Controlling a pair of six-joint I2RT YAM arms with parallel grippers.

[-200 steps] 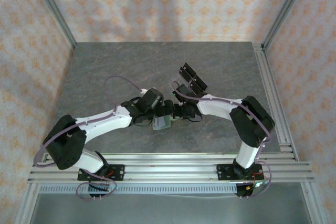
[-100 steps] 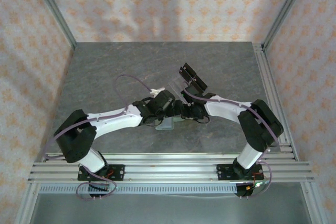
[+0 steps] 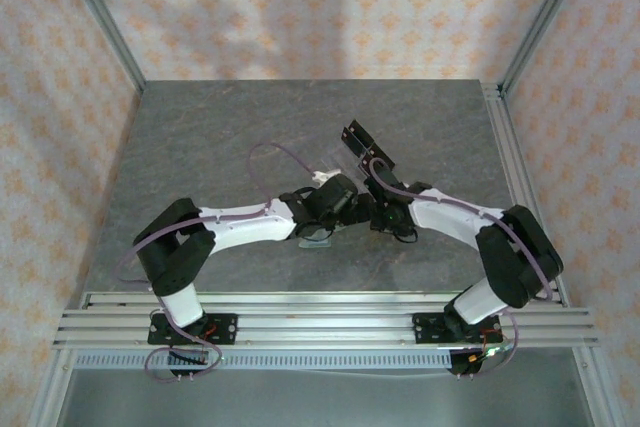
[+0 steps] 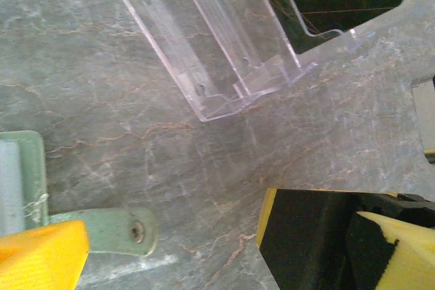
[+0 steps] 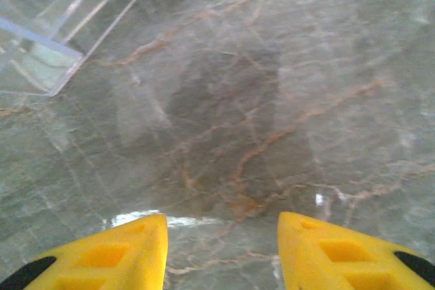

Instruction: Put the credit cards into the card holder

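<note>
The card holder [image 4: 26, 168], a sage-green wallet, lies flat on the marble table at the lower left of the left wrist view, its snap tab [image 4: 112, 231] pointing right. A pale strip [image 4: 8, 188] shows on its face; I cannot tell whether it is a credit card. My left gripper [image 4: 224, 236] is open, its left finger [image 4: 41, 257] right next to the tab. From above, the card holder [image 3: 318, 238] lies just below the left gripper [image 3: 335, 215]. My right gripper [image 5: 221, 225] is open over bare marble, nothing between its fingers.
A clear acrylic rack [image 4: 224, 45] lies just beyond the left gripper, with black pieces [image 3: 365, 147] at its far end. Its corner [image 5: 34, 39] shows at the upper left of the right wrist view. The right gripper [image 3: 385, 212] sits close beside the left one.
The right gripper has opened and drawn away to the right of the card holder. The left arm has stretched further right. The card holder now lies on the table.
</note>
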